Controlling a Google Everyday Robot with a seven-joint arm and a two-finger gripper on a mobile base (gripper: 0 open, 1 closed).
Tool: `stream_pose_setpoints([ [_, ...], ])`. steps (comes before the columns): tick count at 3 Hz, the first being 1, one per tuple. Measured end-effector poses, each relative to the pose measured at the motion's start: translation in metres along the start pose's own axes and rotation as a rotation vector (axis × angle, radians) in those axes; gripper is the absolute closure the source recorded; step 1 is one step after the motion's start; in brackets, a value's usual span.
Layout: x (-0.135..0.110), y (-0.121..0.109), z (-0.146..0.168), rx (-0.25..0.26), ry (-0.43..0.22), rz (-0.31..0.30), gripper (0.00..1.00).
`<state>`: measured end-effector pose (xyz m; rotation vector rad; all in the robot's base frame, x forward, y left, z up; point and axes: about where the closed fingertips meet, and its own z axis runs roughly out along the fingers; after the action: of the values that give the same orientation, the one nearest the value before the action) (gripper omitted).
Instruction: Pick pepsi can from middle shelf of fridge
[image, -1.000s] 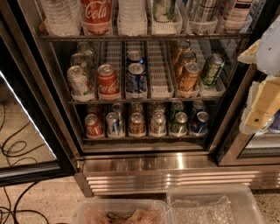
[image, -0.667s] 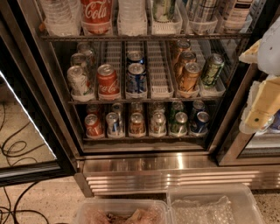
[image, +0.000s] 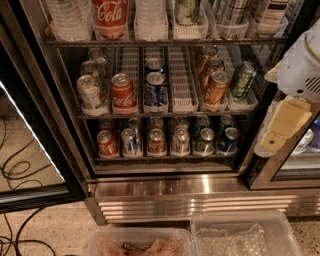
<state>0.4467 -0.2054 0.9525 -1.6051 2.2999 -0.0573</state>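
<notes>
The fridge (image: 200, 195) stands open in front of me, with its ribbed steel base at the bottom. On the middle shelf (image: 182, 85), with white slotted lanes, a dark blue pepsi can (image: 156, 90) stands at the front of its lane, just left of centre. A second blue can (image: 154, 65) stands behind it. A red Coca-Cola can (image: 123, 92) is immediately to its left, and the lane to its right has no cans. My gripper (image: 281, 131), cream-coloured below a white arm, hangs at the right edge by the fridge's right frame. It is well right of the pepsi can and holds nothing visible.
Bronze-gold cans (image: 216, 86) and a green can (image: 242, 79) stand at the shelf's right, silver cans (image: 90, 92) at its left. Bottles in baskets sit on the rack above, several cans on the rack below. The open glass door (image: 30, 150) is at left. Clear plastic bins (image: 240, 235) sit on the floor in front.
</notes>
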Motion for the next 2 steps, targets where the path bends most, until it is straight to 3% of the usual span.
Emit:
stream_pose_setpoints([
  [1,-0.001,0.000,0.001,-0.006,0.000,0.003,0.00],
  [2,-0.007,0.004,0.023,-0.012,-0.066,0.104,0.00],
])
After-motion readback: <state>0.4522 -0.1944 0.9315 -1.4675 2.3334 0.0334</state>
